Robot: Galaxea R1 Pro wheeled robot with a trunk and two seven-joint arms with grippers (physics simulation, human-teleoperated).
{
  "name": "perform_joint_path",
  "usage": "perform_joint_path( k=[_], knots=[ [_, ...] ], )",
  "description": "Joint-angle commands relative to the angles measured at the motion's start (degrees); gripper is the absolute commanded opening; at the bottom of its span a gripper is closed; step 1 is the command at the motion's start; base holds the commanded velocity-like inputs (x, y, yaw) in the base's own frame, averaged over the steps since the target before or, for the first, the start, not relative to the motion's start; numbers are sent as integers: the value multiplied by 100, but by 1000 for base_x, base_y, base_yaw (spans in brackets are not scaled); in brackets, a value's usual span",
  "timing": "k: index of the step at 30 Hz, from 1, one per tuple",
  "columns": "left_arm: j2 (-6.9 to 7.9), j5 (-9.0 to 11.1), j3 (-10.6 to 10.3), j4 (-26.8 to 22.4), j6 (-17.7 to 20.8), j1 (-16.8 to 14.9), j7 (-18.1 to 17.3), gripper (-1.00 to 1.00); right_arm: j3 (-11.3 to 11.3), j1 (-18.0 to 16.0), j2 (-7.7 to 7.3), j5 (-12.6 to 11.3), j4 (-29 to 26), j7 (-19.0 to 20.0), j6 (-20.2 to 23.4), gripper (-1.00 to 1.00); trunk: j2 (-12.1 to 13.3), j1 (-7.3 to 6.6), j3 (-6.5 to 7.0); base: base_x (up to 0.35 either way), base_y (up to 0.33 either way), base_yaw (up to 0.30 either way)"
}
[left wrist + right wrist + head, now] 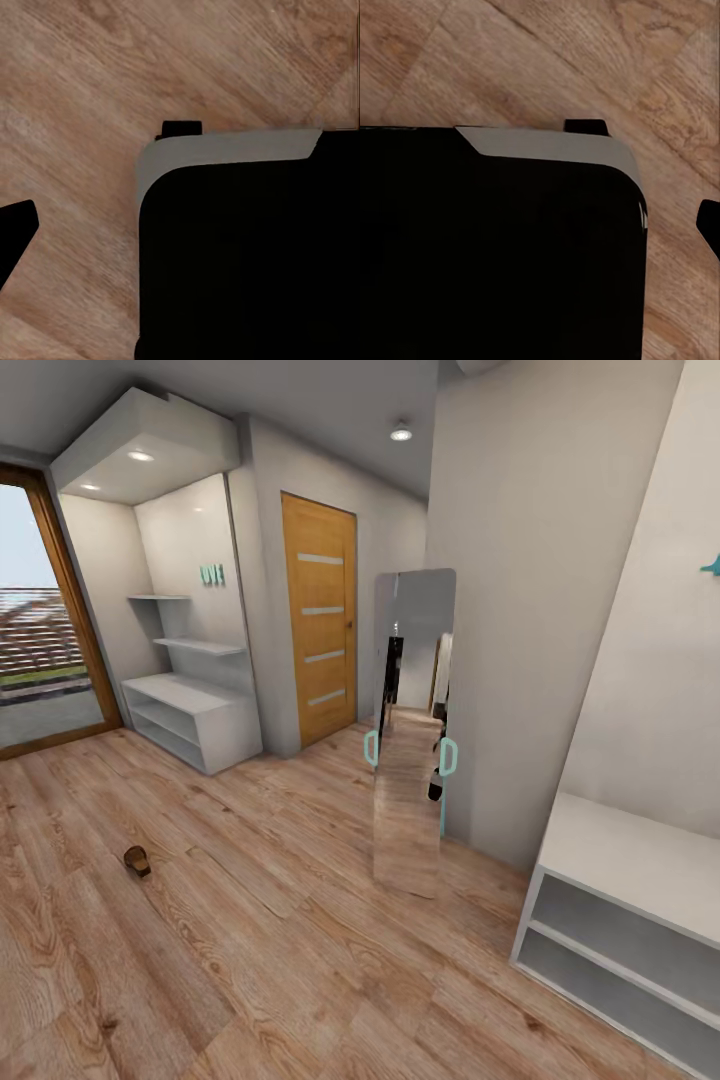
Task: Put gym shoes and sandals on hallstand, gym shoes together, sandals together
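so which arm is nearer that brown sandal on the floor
left, likely: the sandal lies ahead on the floor, left of centre in the head view. both wrist views look down beside the robot's dark base, so neither arm is close

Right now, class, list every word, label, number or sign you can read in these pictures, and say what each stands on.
Mint letters on the wall panel of the hallstand: too small and blurred to read.
Wooden door, tall mirror, near white bench, sandal on the corridor floor: no text visible.
Both wrist views: no text.
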Motion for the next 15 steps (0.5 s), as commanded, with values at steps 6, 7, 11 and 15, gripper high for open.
perform_joint_path(
  k=[6, 7, 11, 15],
  knots=[
    [-32, 11, 41, -191, -214, -202, 11, 100, -11, -6, 36, -9, -190, -13, -213, 100, -3, 0, -6, 0, 0, 0],
    [-47, 12, 49, -224, -246, -235, 12, 100, -15, -8, 26, -12, -222, -15, -245, 100, -3, 0, -6, 0, 0, 0],
    [-72, 14, 63, -802, -1196, -770, 13, 100, -29, -15, -21, 3, -1087, -21, -1124, 100, -3, 0, -6, 0, 0, 0],
    [-73, 18, 71, -794, -1206, -1005, 13, 100, -36, -18, -93, 11, -1548, -24, -1531, 100, -3, 0, -6, 0, 0, 0]
  ],
)
